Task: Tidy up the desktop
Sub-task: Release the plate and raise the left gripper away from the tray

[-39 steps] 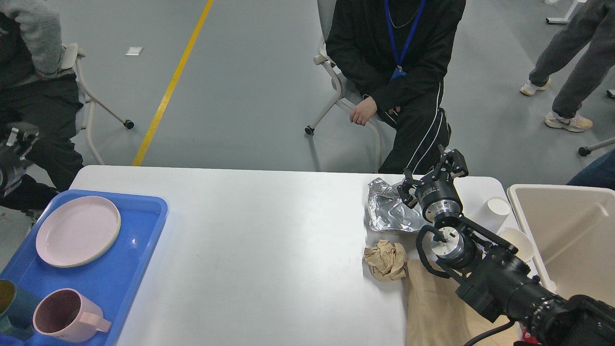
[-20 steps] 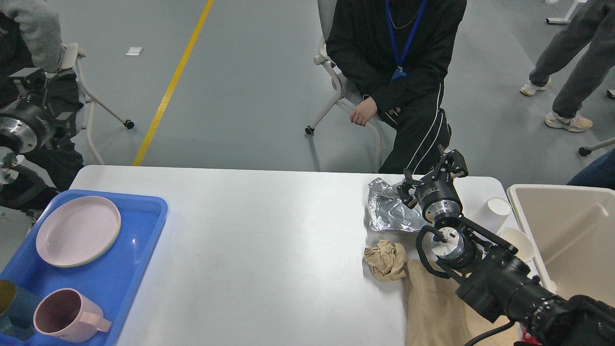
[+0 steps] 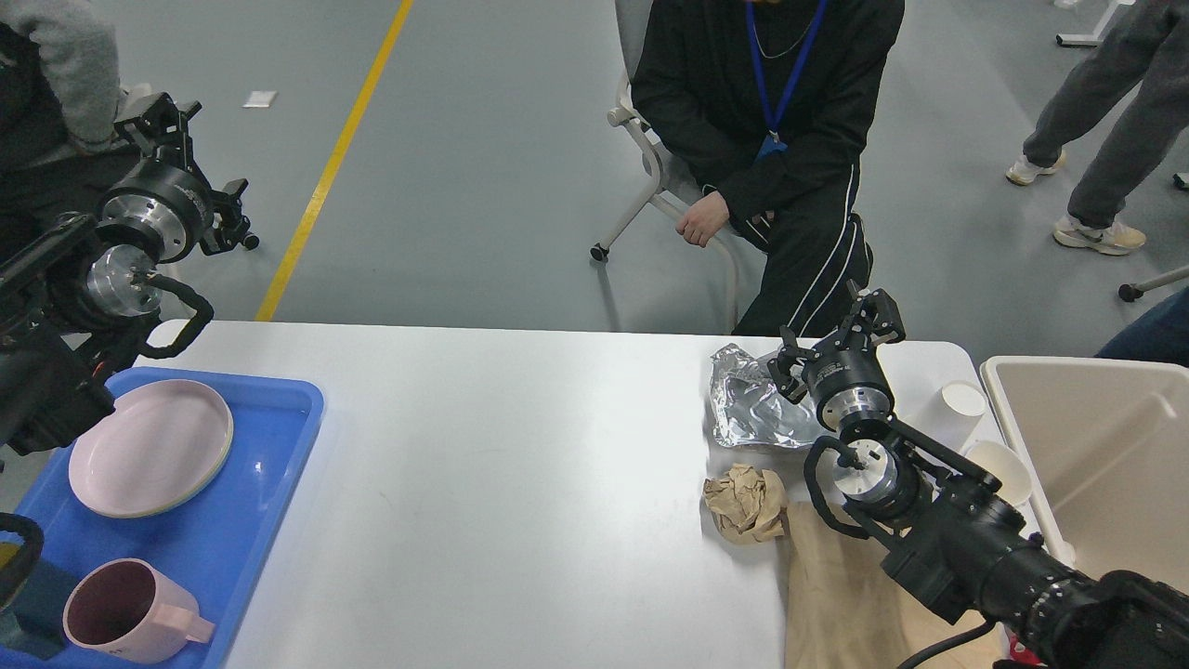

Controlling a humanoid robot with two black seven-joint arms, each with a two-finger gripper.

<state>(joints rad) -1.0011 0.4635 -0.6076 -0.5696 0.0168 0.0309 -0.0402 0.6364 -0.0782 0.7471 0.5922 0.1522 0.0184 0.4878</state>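
The white desktop (image 3: 520, 465) fills the middle of the head view. On its right part lie a crumpled sheet of silver foil (image 3: 751, 409), a crumpled brown paper ball (image 3: 746, 504) and a flat brown paper bag (image 3: 836, 595). My right gripper (image 3: 831, 336) is open and empty, raised beside the foil's right edge near the table's far edge. My left gripper (image 3: 202, 158) is open and empty, held high beyond the table's far left corner, above the blue tray (image 3: 241, 520).
The blue tray holds a pink plate (image 3: 149, 446), a pink mug (image 3: 130, 613) and a teal cup (image 3: 23, 595). Two white paper cups (image 3: 961, 401) (image 3: 1005, 465) stand by a beige bin (image 3: 1096, 446) at the right. A seated person (image 3: 771, 139) is behind the table.
My left arm has come up into view from the left edge and moved right, its gripper now high above the tray. My right arm and the things on the table have not moved.
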